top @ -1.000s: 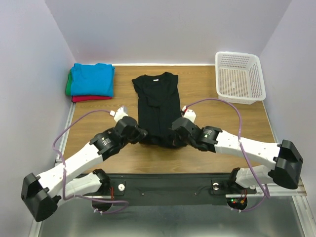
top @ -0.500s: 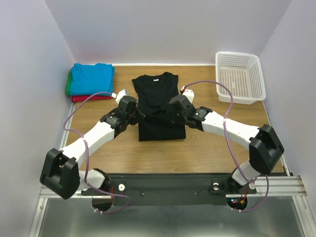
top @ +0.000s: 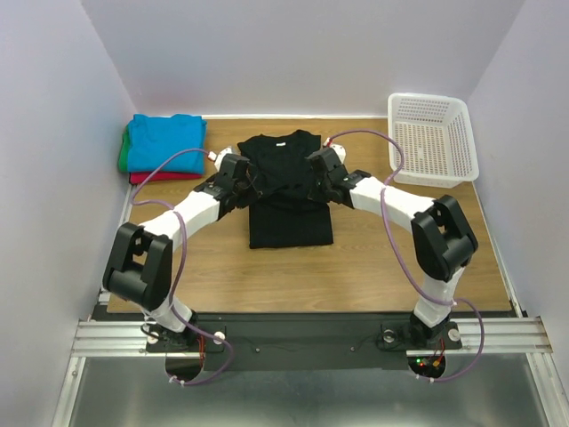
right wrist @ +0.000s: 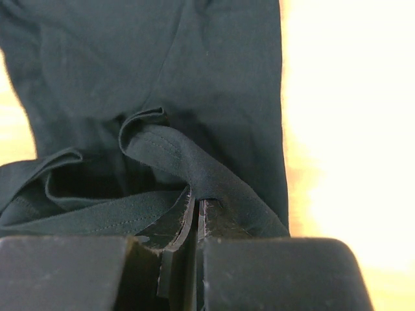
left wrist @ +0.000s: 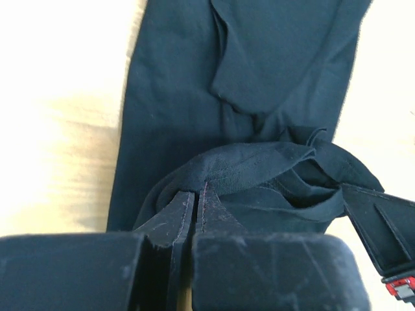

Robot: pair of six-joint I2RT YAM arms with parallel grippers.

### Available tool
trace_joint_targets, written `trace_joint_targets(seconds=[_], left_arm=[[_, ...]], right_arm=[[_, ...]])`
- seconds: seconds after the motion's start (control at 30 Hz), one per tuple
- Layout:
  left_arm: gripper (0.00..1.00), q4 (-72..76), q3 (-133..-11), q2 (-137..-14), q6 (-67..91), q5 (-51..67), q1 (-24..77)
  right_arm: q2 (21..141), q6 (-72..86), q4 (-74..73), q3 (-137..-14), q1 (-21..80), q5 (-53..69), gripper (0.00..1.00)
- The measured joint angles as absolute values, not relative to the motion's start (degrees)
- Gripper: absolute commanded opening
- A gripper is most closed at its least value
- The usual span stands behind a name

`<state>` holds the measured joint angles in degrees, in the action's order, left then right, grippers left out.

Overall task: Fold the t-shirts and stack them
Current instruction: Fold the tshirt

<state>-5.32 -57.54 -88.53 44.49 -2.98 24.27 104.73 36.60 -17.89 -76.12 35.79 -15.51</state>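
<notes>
1. At the far left of the brown wooden counter sits a stack: a turquoise-blue folded cloth t-shirt on top, a green folded t-shirt showing only an edge, and a red folded t-shirt at the bottom. We judge these three done.
2. The left end effector, fingers pressed together, pinches the hem of the plain black cloth t-shirt and holds it raised over the shirt's body.
3. That black shirt lies mid-counter. Its long axis runs near to far, and the collar with its small white neck label points at the back wall. We judge it mid-fold: the hem is not yet laid down, and stacking remains.
4. The right end effector is likewise clamped on the hem's other corner.
5. The white plastic lattice basket stands far right, well apart.
</notes>
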Motion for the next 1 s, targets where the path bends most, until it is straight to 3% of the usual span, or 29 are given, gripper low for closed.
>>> trace_joint_targets(seconds=[0.3, 0.33, 0.37, 0.43, 0.47, 0.53, 0.57, 0.77, 0.8, 0.97, 1.0], left_arm=[[0.01, -3.70, -60.99, -97.62, 43.27, -2.07, 21.78], [0.07, -3.33, -61.17, -98.43, 43.03, -2.00, 21.61], [0.26, -2.94, -61.28, -99.18, 42.83, -1.98, 21.52], [0.38, -2.76, -61.45, -99.79, 42.48, -1.96, 21.34], [0.54, -2.76, -61.65, -99.94, 41.89, -1.87, 21.28], [0.70, -2.68, -62.17, -100.03, 41.91, -1.72, 21.26], [0.86, -2.68, -62.61, -100.03, 41.91, -1.50, 21.26], [0.99, -1.76, -63.55, -98.35, 41.06, -1.04, 21.26], [0.99, -1.74, -62.83, -96.88, 41.06, -0.97, 21.26], [0.99, -1.04, -55.07, -86.35, 41.34, -0.86, 21.26], [0.99, -0.89, -53.01, -83.94, 41.54, -0.67, 21.26]], right_arm=[[112.88, 35.73, -16.12, -80.47, 33.30, -13.45, 0.01], [113.34, 35.68, -16.01, -80.71, 33.08, -13.30, 0.03], [113.67, 35.62, -16.01, -80.88, 32.99, -13.23, 0.07], [114.04, 35.46, -15.86, -80.97, 32.75, -13.04, 0.11], [114.10, 35.31, -15.90, -80.97, 32.69, -12.99, 0.19], [114.10, 35.22, -15.88, -81.03, 32.60, -12.91, 0.29], [114.10, 34.83, -15.94, -81.30, 32.58, -12.86, 0.46], [112.64, 34.04, -15.81, -81.43, 32.58, -11.53, 0.71], [111.33, 34.00, -15.81, -80.73, 32.58, -11.20, 0.80], [102.19, 33.98, -15.31, -74.41, 32.58, -9.69, 0.82], [100.03, 33.95, -15.11, -72.86, 32.58, -9.23, 0.97]])
